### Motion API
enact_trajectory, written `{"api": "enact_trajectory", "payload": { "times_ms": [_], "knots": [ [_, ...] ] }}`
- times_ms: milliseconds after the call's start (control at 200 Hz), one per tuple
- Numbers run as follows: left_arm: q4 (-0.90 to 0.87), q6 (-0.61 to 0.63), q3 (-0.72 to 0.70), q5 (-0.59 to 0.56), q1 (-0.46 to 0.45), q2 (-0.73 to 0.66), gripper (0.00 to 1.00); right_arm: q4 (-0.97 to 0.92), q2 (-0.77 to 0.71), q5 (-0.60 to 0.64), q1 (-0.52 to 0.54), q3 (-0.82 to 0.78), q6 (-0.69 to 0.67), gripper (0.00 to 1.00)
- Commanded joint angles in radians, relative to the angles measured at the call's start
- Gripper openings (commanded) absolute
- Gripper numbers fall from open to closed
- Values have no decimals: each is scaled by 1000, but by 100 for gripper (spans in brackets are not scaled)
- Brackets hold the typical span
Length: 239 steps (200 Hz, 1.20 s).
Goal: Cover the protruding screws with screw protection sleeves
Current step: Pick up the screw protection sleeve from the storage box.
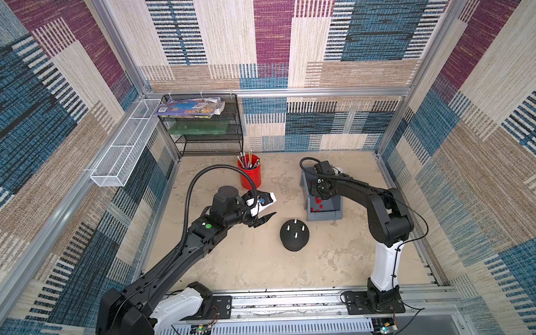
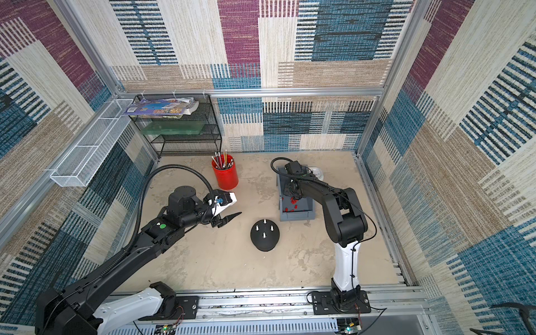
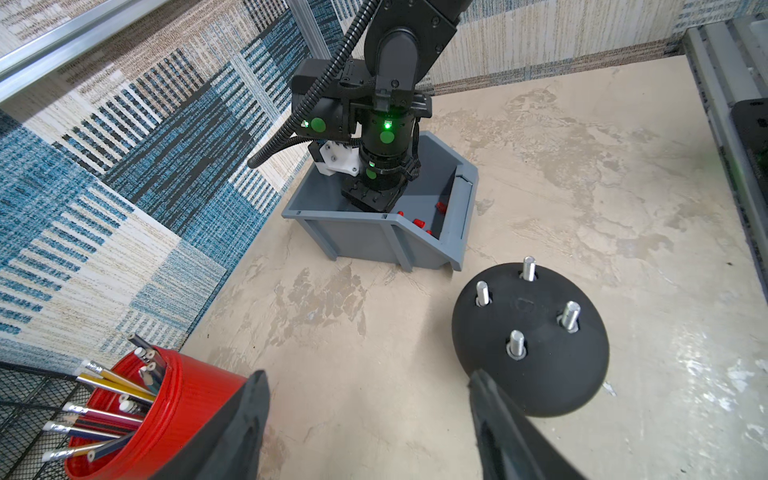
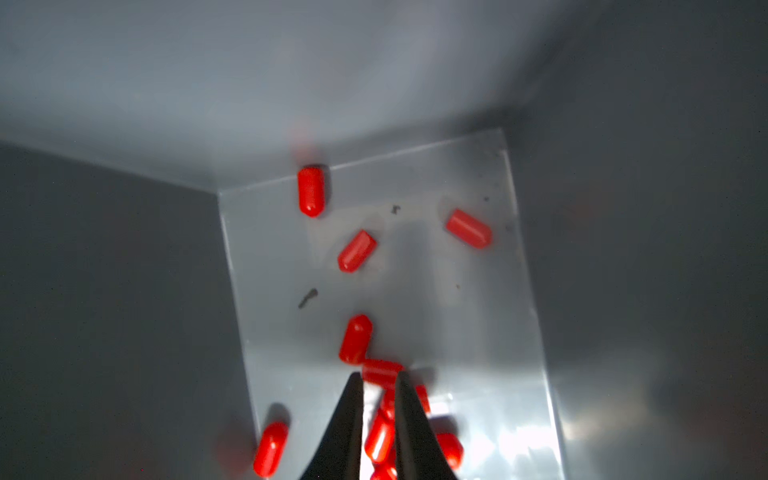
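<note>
Now, left jaws wide, empty, right jaws narrow in bin [image 4: 124,291], sleeve [image 4: 381,371] grip unclear

Glossy red plastic sleeves [image 4: 356,251], smooth grey plastic bin [image 3: 365,239], matt black dome [image 3: 540,382], shiny metal screws [image 3: 570,313]

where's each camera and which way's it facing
top views: overhead from the robot's side, looking down on the table; left arm and right arm show.
left wrist: on the left arm, facing across the table past the open left gripper at the screws and grey bin.
right wrist: on the right arm, facing down into the bin at red sleeves; right gripper tips show.
shared: both top views and left wrist: screws, red cup.
</note>
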Motion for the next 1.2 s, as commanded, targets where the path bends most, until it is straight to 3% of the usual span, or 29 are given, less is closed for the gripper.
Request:
{"api": "enact_trajectory", "payload": {
  "times_ms": [0, 656, 816, 1192],
  "knots": [
    [0, 6, -3, -1, -3, 4, 75, 47, 8, 8, 0, 10, 13, 19],
    [-4, 12, -3, 6, -12, 22, 75, 62, 81, -6, -5, 65, 16, 18],
    [-3, 15, -3, 5, -14, 23, 75, 63, 82, -11, -7, 67, 15, 11],
    [-3, 17, -4, 4, -19, 24, 75, 46, 76, -16, -15, 57, -3, 15]
  ]
}}
